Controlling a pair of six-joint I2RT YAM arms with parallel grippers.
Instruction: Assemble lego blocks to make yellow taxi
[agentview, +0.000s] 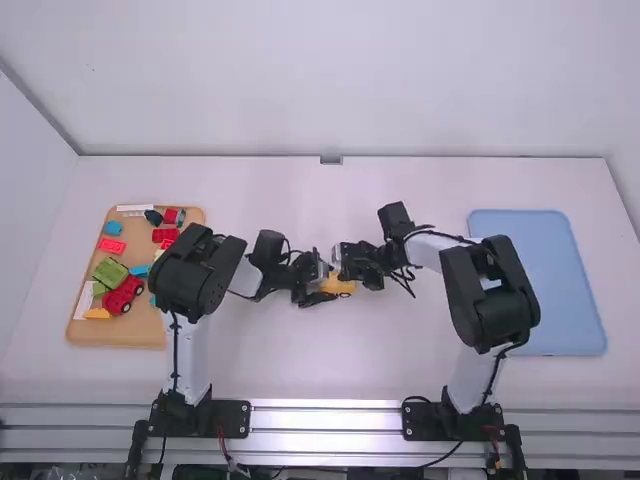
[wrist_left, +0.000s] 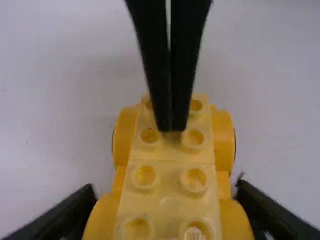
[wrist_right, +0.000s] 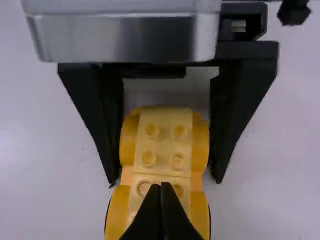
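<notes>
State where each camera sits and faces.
High view: fixed above and behind the arms, facing forward and down at the table; left arm and right arm show.
Left wrist view: on the left wrist, facing the yellow block car; left pincer and right pincer show.
Right wrist view: on the right wrist, facing the same car; both pincers show.
The wrist views share the car.

High downward overview, two wrist close-ups

I can pass beyond the yellow car (agentview: 342, 286). My left gripper (agentview: 325, 290) blocks its sides, my right gripper (agentview: 342, 268) its top.
</notes>
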